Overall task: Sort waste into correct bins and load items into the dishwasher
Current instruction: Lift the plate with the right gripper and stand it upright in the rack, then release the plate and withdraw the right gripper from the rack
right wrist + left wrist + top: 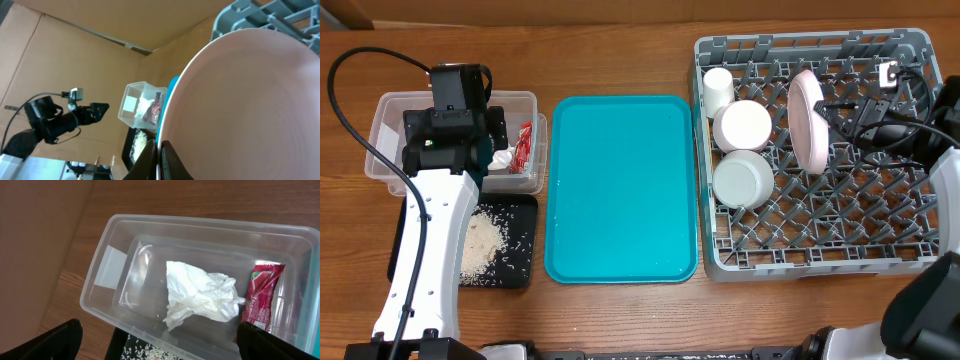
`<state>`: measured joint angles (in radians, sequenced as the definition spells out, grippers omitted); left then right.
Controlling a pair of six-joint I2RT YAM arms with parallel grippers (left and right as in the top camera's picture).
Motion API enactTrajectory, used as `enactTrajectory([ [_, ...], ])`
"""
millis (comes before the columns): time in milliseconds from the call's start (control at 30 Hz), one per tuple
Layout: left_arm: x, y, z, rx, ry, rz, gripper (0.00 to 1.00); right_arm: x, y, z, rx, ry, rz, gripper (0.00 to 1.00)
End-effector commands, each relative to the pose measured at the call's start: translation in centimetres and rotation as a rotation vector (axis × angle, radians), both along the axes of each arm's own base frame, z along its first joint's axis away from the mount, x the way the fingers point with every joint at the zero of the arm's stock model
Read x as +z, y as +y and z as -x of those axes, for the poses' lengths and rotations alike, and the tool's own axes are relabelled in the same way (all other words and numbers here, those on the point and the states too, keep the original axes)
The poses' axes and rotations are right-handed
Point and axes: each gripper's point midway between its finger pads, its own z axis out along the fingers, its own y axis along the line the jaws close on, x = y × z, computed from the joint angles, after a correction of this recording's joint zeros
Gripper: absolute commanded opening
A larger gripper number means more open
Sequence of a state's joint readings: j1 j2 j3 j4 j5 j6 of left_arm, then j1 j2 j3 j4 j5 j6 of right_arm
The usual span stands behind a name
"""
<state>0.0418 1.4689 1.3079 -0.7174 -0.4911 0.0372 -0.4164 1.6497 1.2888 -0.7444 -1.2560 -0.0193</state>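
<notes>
Right of the teal tray (620,190), the pink plate (807,118) is held on edge in the dish rack (810,270), pinched by the closed right tool (160,155). Left of the tray, the left tool (159,339) is held wide open above the clear tub (115,245). A clean release is called for next.

wooden table (620,320), brown cardboard wall (75,40)

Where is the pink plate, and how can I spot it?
Look at the big grey dish rack on the table's right side. Near the middle of its far end, right of the white cup and white bowls, is the pink plate. It is the only pink thing there, standing on its edge.
</notes>
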Motion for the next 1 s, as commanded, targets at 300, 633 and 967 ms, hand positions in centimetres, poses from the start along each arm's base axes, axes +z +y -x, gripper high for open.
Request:
enactTrajectory([
  [300, 1.2, 0.3, -0.1, -0.001, -0.021, -0.022, 1.0, -2.9, -0.9, -1.1, -0.019, 0.034, 0.023, 0.04],
  [633, 1.2, 0.3, -0.1, -0.001, -0.021, -0.022, 1.0, -4.0, -1.6, -1.4, -0.056, 0.062, 0.085, 0.17],
  [967, 1.2, 0.3, -0.1, -0.001, -0.021, -0.022, 1.0, -2.7, -1.8, -2.1, -0.091, 0.109, 0.041, 0.41],
])
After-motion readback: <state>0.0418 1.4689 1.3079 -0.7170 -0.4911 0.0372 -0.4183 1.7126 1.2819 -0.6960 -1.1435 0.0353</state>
